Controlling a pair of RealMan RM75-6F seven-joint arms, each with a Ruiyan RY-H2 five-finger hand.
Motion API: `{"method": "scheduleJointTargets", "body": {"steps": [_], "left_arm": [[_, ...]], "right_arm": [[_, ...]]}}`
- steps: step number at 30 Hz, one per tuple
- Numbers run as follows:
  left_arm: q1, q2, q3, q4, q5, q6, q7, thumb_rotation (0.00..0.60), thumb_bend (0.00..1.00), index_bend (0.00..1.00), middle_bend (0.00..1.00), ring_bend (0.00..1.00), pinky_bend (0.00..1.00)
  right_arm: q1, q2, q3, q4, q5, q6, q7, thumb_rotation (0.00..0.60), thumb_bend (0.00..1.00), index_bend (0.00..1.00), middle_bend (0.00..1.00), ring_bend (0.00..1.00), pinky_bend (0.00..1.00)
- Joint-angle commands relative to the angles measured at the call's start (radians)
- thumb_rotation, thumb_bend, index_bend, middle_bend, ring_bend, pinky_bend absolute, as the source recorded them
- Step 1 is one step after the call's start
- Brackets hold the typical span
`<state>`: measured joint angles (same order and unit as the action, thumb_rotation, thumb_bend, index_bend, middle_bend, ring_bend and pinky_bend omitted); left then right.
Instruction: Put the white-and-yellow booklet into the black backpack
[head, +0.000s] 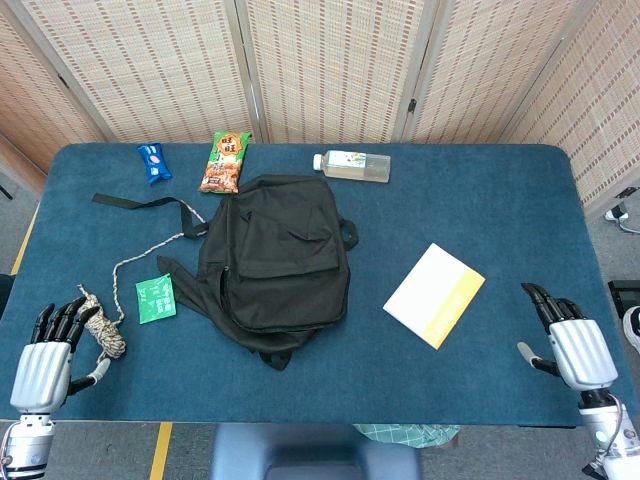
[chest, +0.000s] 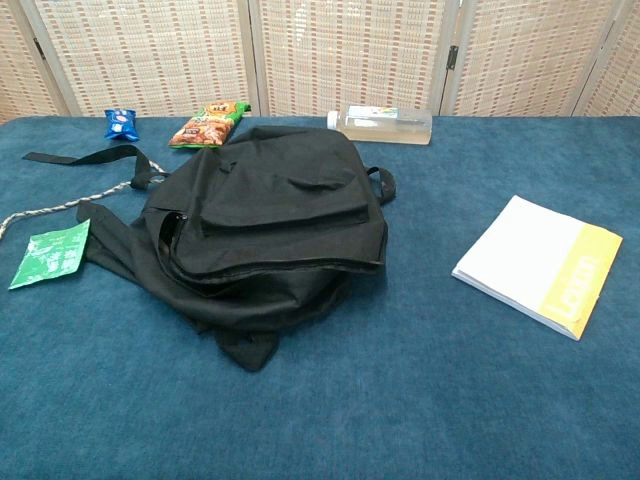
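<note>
The black backpack (head: 275, 260) is matt woven cloth on a tabletop (head: 480, 200) covered in napped blue fabric. The booklet (head: 434, 294) looks like smooth paper. The bottle (head: 352, 165) seems clear plastic.

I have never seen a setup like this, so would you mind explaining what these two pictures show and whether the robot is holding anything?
Both pictures come from the robot's own cameras: the head view looks down on the blue table, the chest view looks across it from lower down. The two silvery objects at the bottom corners of the head view are its mechanical hands, the left hand and the right hand. Both are open and hold nothing.

On the table lie a black backpack, a white-and-yellow booklet to its right, a clear bottle on its side, an orange snack bag, a blue packet, a green packet and a coiled rope beside the left hand.
</note>
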<state>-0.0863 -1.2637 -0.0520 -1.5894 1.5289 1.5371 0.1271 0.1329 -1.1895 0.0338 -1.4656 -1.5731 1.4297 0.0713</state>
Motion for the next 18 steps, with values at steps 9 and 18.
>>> {"method": "scheduleJointTargets", "body": {"steps": [9, 18], "left_arm": [[0.006, 0.011, 0.006, -0.019, -0.008, -0.002, 0.013, 0.600, 0.26, 0.21, 0.13, 0.13, 0.00], [0.006, 0.019, 0.009, -0.039, -0.019, -0.013, 0.031, 0.600, 0.26, 0.21, 0.13, 0.13, 0.00]], "right_arm": [[0.167, -0.190, 0.009, 0.282, -0.012, -0.218, -0.019, 0.600, 0.29, 0.09, 0.16, 0.27, 0.25], [0.240, -0.329, -0.018, 0.504, -0.040, -0.287, 0.035, 0.600, 0.29, 0.09, 0.16, 0.24, 0.25]]}}
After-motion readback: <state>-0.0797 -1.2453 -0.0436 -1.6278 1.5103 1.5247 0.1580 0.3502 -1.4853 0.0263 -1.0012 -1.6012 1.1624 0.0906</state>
